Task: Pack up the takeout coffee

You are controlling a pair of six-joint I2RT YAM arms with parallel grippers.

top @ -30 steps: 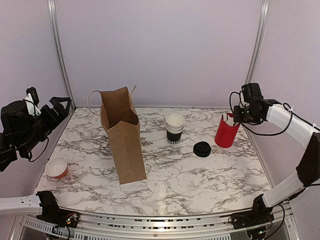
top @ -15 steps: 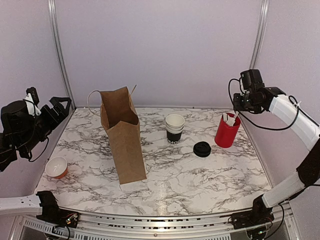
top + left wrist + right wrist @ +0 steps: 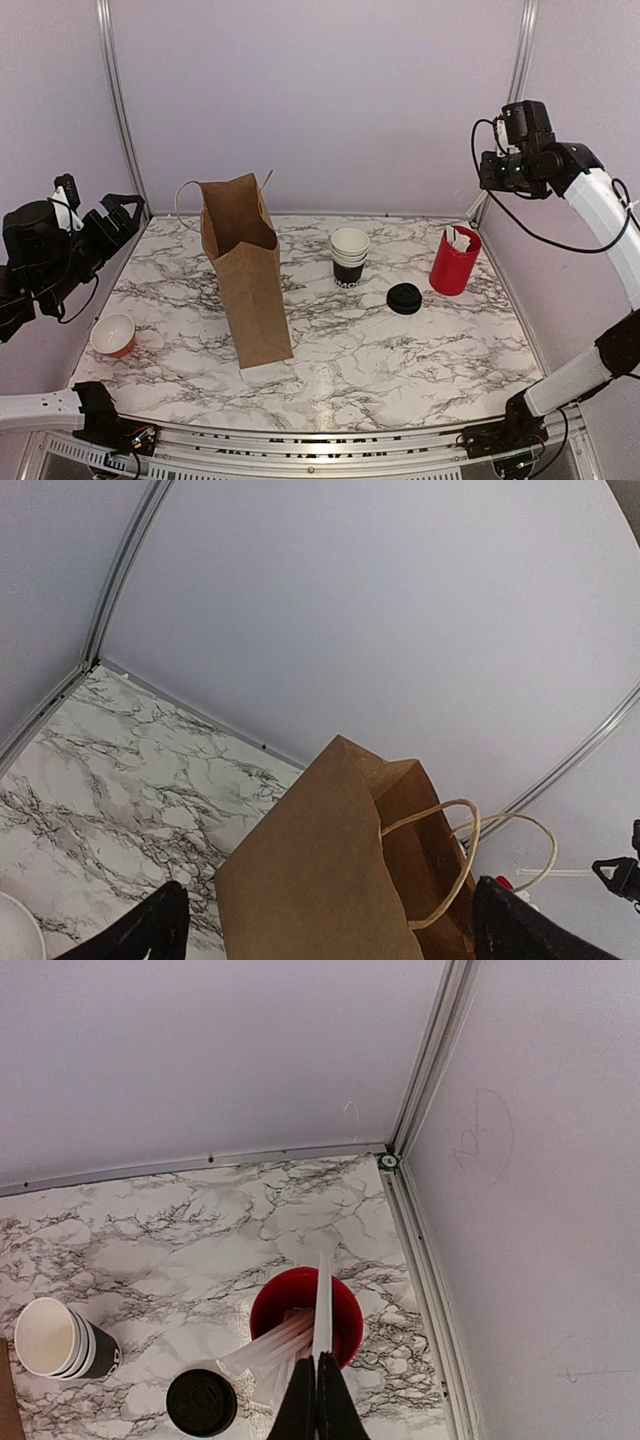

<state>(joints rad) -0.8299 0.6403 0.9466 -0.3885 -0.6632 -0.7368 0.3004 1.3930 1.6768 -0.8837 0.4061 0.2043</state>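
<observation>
Notably, no lidded takeout coffee shows in any view. What stands mid-surface is a stack of lidless black cups (image 3: 349, 257) with white rims, and just beside it, to the right and nearer, a loose black lid (image 3: 404, 298) lying flat. The coffee seems not yet assembled, or it is hidden.

Left of the stack a brown paper bag (image 3: 247, 290) stands upright, its mouth open. At the far right sits a red cup (image 3: 454, 265) holding thin white sticks. The right end effector (image 3: 316, 1400) is pinched fully closed on one white stick (image 3: 322, 1305) and holds it well above the red cup. The left end effector (image 3: 105, 215) hangs at the left edge, spread wide and empty.

The step in hand looks like gathering an accessory. Next, I judge, the stick must travel across to the bag's mouth and drop in cleanly without snagging the handles.

Count: one bag, one cup stack (about three, hard to tell), one lid, one red cup, one small orange cup (image 3: 112, 335) on the surface (image 3: 400, 370).
</observation>
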